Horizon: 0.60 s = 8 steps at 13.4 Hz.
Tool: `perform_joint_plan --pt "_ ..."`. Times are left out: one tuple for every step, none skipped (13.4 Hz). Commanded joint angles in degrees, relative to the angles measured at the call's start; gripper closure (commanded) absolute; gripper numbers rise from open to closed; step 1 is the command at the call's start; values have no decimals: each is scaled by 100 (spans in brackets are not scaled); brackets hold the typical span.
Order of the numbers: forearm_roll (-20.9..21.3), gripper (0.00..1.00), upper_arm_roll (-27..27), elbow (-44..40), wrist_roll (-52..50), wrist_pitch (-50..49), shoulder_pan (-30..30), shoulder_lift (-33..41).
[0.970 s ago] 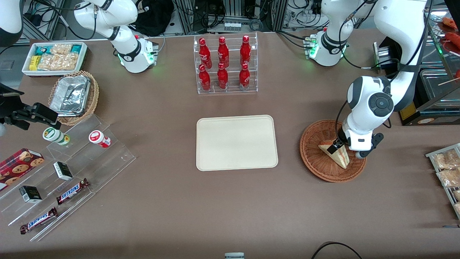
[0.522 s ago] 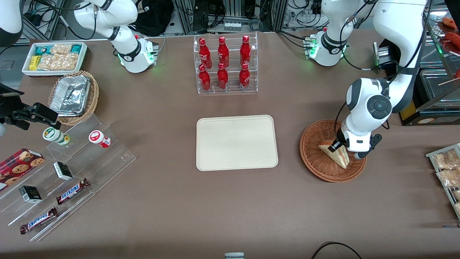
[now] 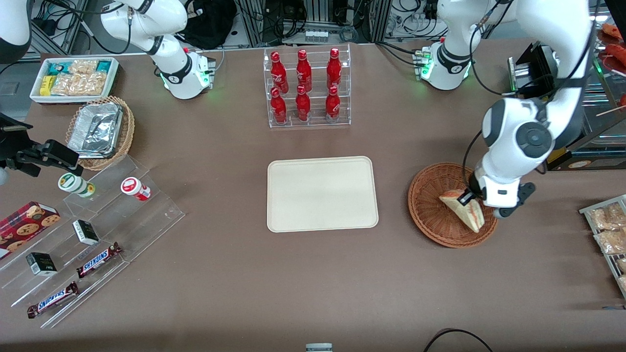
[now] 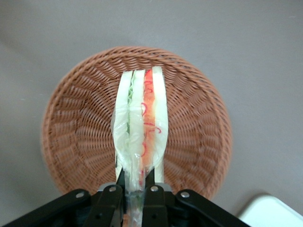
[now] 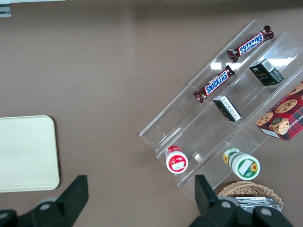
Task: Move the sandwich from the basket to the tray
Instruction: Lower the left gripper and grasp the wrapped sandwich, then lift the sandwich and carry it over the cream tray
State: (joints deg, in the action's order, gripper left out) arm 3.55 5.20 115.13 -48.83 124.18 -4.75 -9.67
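Observation:
The sandwich (image 3: 464, 209), a plastic-wrapped wedge of pale bread with a pink-red filling stripe, hangs over the reddish-brown wicker basket (image 3: 430, 220) toward the working arm's end of the table. My gripper (image 3: 470, 199) is shut on its upper end. In the left wrist view the sandwich (image 4: 141, 123) sticks out from between the black fingers (image 4: 110, 201) of the gripper (image 4: 135, 189), held edge-on above the basket (image 4: 71, 127). The cream tray (image 3: 322, 193) lies flat and bare at the table's middle; a corner of the tray (image 4: 272, 213) shows beside the basket.
A clear rack of red bottles (image 3: 305, 88) stands farther from the camera than the tray. Toward the parked arm's end are a tan basket with foil containers (image 3: 100, 132), a white snack bin (image 3: 73, 78) and an acrylic stand with snacks (image 3: 88, 234). Packets (image 3: 609, 230) lie beside the basket.
My gripper has risen slightly and shifted toward the working arm's end, carrying the sandwich, which now hangs tilted above the basket's floor.

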Motion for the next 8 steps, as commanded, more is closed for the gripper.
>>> perform_joint_plan --pt "94 91 24 -1260 23 -1260 -411 -156" --pt "94 91 24 -1613 40 -1612 -665 -262" --pt "94 91 24 -1860 -3 -1755 -920 -376" --pt "94 91 24 -2019 -90 -1739 -1166 -490" --pt "102 91 24 -2238 -204 -1739 -1482 -683" --pt "102 91 24 -2397 -336 -1730 -1720 -842" --pt "94 91 16 -2573 -390 -1721 -1983 -1078" --pt "94 91 16 -2853 -425 -1721 -2203 -1368"
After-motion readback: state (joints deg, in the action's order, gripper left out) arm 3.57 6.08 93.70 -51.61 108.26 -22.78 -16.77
